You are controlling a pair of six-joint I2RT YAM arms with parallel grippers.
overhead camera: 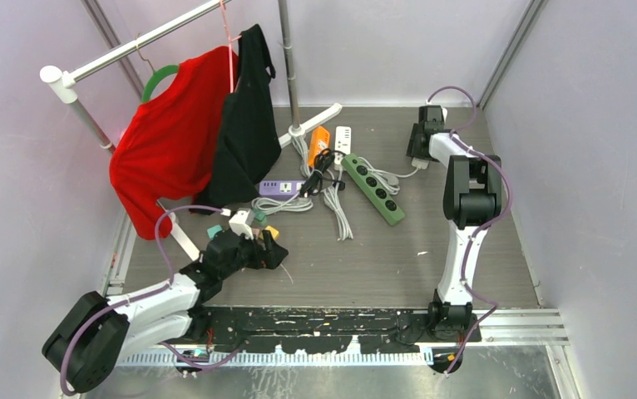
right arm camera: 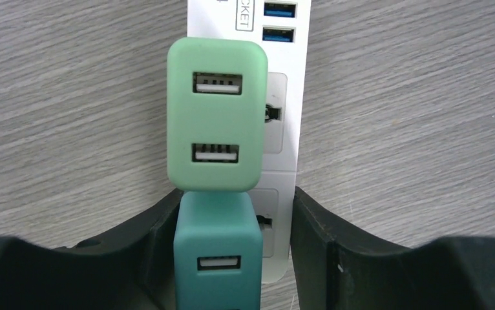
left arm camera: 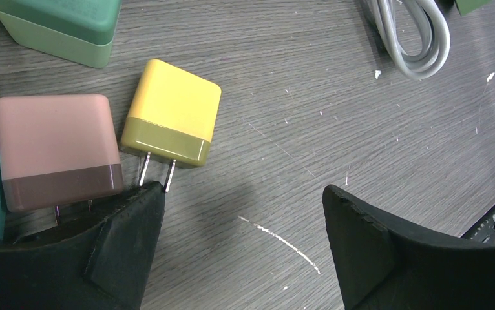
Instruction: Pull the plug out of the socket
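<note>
Pale walls enclose a grey wood-grain table (overhead camera: 365, 258). At its back left stands a clothes rack (overhead camera: 132, 46) with a red shirt (overhead camera: 174, 133) and a black garment (overhead camera: 249, 133) hanging from it.

The right arm reaches to the far right of the table, where the right gripper (right arm camera: 237, 203) points down at a white power strip (right arm camera: 289, 103). The left gripper (left arm camera: 245, 258) lies low near the front left, its jaws wide apart with nothing between them.

A green power strip (overhead camera: 373, 189), an orange one (overhead camera: 319, 143) and a purple one (overhead camera: 280, 188) lie in the middle among tangled cables.

Two plugs sit side by side in the white strip. The pale green plug (right arm camera: 217, 116), with two USB ports, is the nearer one to the wrist camera. The teal plug (right arm camera: 218, 252) sits between the right fingers (right arm camera: 322, 245), still seated in its socket. The jaws flank it but are not clamped: the strip shows through a gap on one side.

By the left gripper lie loose adapters. A yellow one (left arm camera: 170, 113) has its prongs touching a fingertip (left arm camera: 135, 219), with a pink one (left arm camera: 54, 152) just beside it and a green one (left arm camera: 57, 29) beyond.
</note>
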